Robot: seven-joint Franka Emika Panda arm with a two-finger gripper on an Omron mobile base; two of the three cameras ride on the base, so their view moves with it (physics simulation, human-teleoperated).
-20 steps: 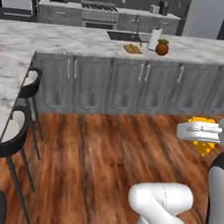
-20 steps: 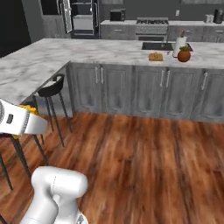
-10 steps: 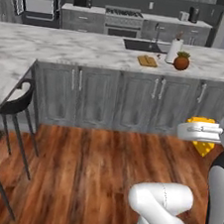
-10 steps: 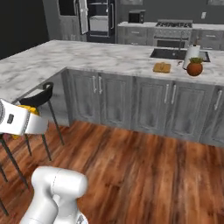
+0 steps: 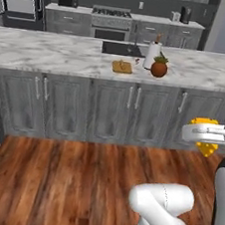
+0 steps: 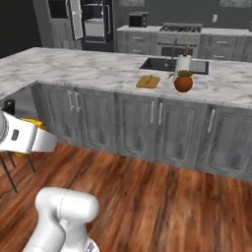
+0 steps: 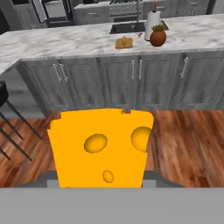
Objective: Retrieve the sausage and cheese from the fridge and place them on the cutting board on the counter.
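Note:
My gripper (image 5: 205,135) hangs at the right of the left base view, shut on the cheese (image 5: 208,148), a yellow-orange wedge with holes. In the hand view the cheese (image 7: 100,146) covers the fingertips. In the right base view the gripper (image 6: 37,138) and cheese (image 6: 32,121) are low at the left. The tan cutting board (image 5: 122,66) (image 6: 148,81) (image 7: 124,43) lies on the marble counter (image 5: 52,54) beside the black sink (image 5: 120,49). A small speck rests on the board, too small to identify as the sausage. The fridge (image 6: 75,19) stands far back left with a door open.
A white paper roll (image 5: 152,54) and a round brown plant pot (image 5: 159,68) stand just right of the board. Grey cabinets (image 5: 110,106) front the counter, with wooden floor (image 5: 65,178) between them and me. Black stools (image 7: 8,113) stand at the left.
The base has moved and both base views have shifted: the counter and board are now nearer and more central. The gripper keeps its hold on the cheese.

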